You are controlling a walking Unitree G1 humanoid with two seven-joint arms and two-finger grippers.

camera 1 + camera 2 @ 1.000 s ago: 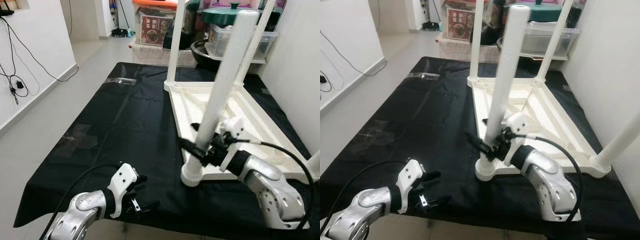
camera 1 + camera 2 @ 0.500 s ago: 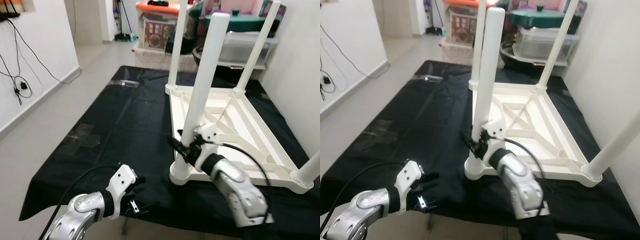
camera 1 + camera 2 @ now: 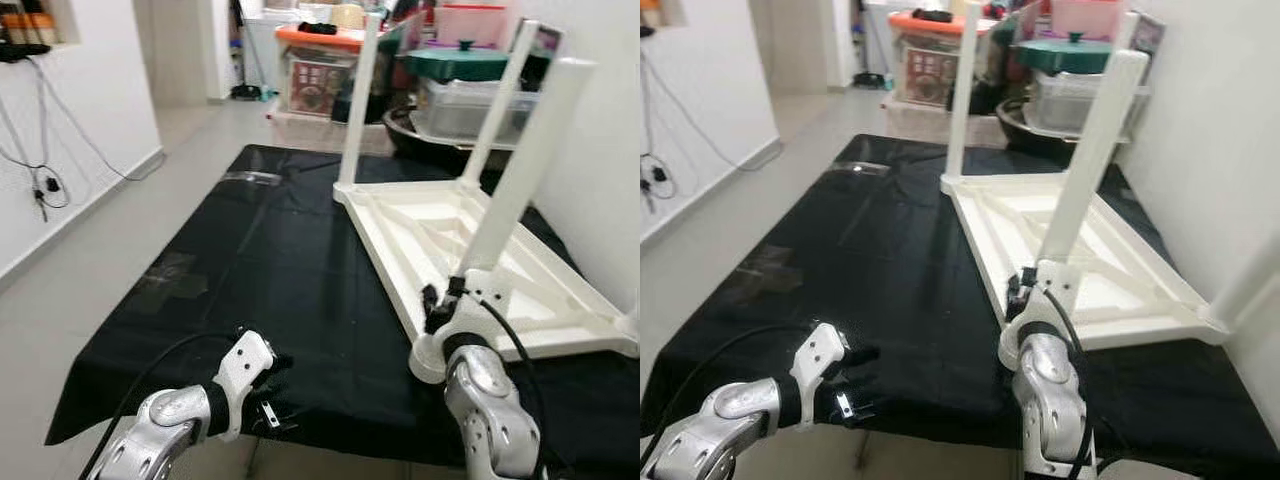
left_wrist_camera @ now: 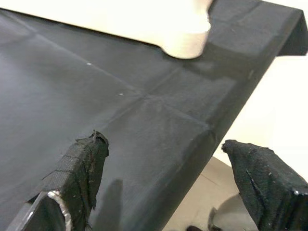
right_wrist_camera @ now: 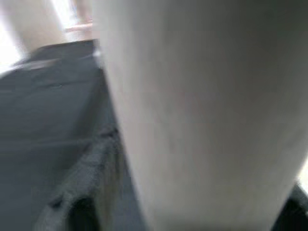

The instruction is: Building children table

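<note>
A white children's table [image 3: 447, 232] lies upside down on a black-covered worktop [image 3: 270, 260], its legs pointing up. My right gripper [image 3: 441, 299] is shut on the nearest leg [image 3: 520, 170], low down by its corner socket [image 3: 430, 360]. In the right wrist view that leg [image 5: 192, 110] sits between the fingers [image 5: 91, 178]. My left gripper [image 3: 275, 395] hovers open over the worktop's front edge with nothing in it. Its black fingers [image 4: 79, 168] stand wide apart in the left wrist view, and the leg's socket [image 4: 185, 41] lies ahead of them.
Storage boxes [image 3: 320, 60] and a green-lidded pot [image 3: 460, 65] crowd the floor behind the worktop. A white wall [image 3: 610, 150] runs close along the right. Grey floor [image 3: 90, 250] and a wall with hanging cables [image 3: 40, 170] lie to the left. A strip of clear tape [image 3: 250, 177] lies on the cloth.
The gripped leg and the table's near corner have swung to the right, and the leg still tilts the same way. My right forearm has drawn in closer. The left arm has hardly moved.
</note>
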